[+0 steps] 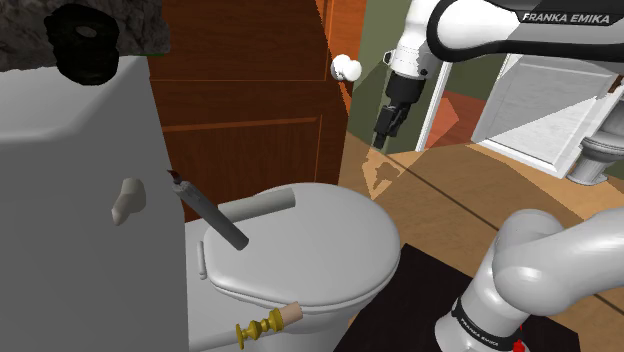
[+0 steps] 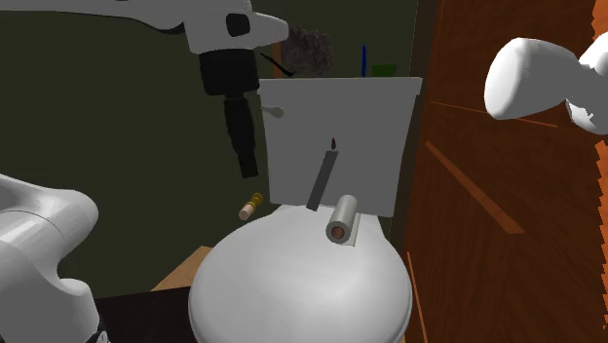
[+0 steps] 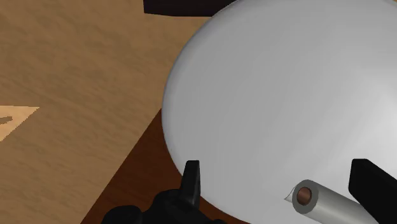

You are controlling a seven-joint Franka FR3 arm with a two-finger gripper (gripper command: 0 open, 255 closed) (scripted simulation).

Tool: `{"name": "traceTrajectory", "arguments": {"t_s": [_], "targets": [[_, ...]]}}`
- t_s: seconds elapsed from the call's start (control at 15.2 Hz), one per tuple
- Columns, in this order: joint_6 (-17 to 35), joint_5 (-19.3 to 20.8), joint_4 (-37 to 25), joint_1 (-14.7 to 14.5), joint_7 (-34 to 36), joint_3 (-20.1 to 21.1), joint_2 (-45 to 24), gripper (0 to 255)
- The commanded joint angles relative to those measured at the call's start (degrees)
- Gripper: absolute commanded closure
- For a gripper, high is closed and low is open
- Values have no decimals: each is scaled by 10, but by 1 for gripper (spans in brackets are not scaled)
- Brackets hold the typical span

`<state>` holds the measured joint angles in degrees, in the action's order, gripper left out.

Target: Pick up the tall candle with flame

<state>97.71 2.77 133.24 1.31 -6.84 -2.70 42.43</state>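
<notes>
The tall candle is a dark grey stick with a small flame at its top. It leans against the toilet tank, its foot on the closed grey lid. In the second exterior view the candle stands slanted in front of the tank. My gripper hangs in the air well above and beside the toilet, far from the candle; in the second exterior view the gripper is left of the tank. In the wrist view the gripper is open, with its fingers wide apart above the lid.
A paper roll lies at the back of the lid beside the candle's foot; the same roll. A small yellow holder lies beside the toilet. A brown door with a white knob stands behind. A dark mat covers the wooden floor.
</notes>
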Motion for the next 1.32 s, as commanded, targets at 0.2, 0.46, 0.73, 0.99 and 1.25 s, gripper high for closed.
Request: {"name": "traceTrajectory", "arguments": {"t_s": [0.2,0.46,0.73,0.99,1.25], "targets": [[74,-17,39,-18,1,11,-5,0],[176,-38,80,-44,0,27,-23,0],[279,-58,110,-71,-3,45,-55,0],[384,-76,127,-98,-8,63,-100,0],[487,-90,130,-123,-13,82,-157,0]]}}
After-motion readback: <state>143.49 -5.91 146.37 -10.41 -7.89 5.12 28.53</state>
